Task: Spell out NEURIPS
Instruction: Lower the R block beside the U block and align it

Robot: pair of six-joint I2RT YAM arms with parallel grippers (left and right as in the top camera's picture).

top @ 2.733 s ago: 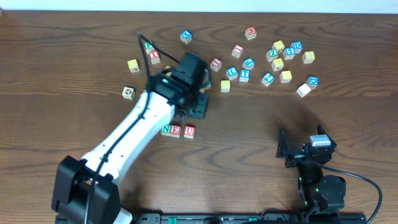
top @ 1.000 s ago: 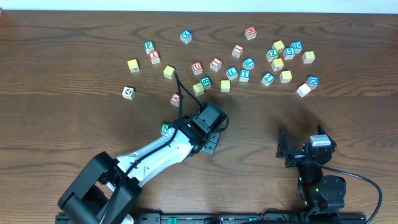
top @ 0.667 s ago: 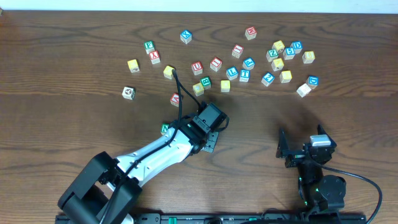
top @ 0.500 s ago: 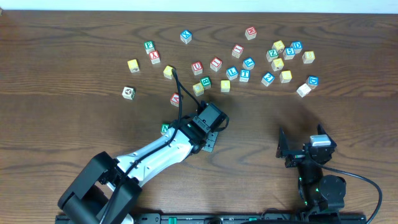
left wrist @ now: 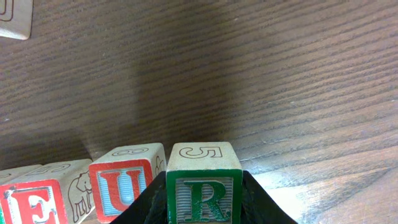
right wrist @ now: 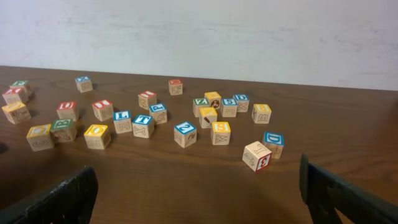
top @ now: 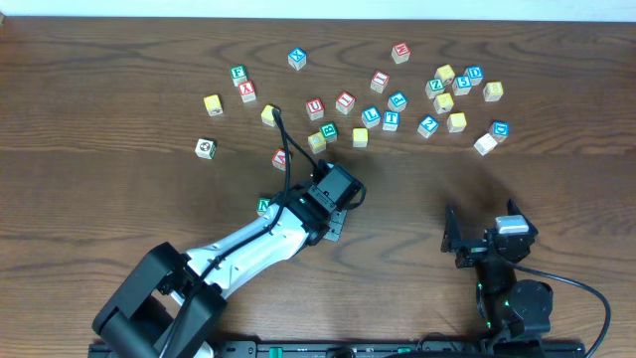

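Note:
My left gripper (left wrist: 204, 205) is shut on a green-faced R cube (left wrist: 204, 186), its black jaws pressed to both sides. The R sits just right of a red U cube (left wrist: 126, 186), with a red E cube (left wrist: 34, 202) further left in the same row. Whether the R rests on the table is cut off by the frame. From overhead, the left gripper (top: 333, 211) covers most of that row, and only the green N cube (top: 263, 206) shows at its left end. My right gripper (top: 487, 239) stands open and empty at the front right, also seen in the right wrist view (right wrist: 199, 199).
Several loose letter cubes (top: 397, 99) are scattered across the back of the table, from a yellow one (top: 212, 103) on the left to a white one (top: 484, 144) on the right. A red cube (top: 280, 158) lies just behind the left arm. The cable loops over it.
Since the earliest frame my left arm has come from the back cubes to the row's right end. In the last second nothing visibly moves.

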